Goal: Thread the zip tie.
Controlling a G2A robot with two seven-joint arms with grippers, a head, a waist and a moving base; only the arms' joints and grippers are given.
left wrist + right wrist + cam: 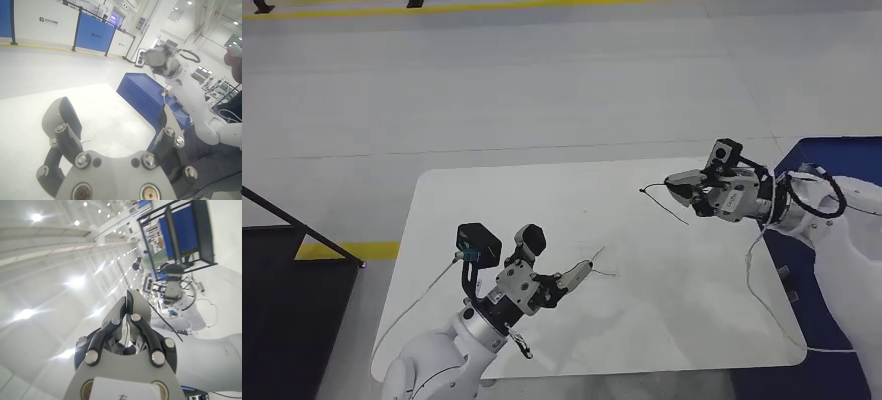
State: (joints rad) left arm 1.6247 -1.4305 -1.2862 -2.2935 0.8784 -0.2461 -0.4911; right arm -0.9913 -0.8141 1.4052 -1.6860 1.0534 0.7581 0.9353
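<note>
Firmly, right hand (127, 300) pinches black zip tie (164, 321).

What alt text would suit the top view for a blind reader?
The right gripper, shut on a thin black zip tie, hangs over a white table. The left gripper is open, over the table's near side.
</note>
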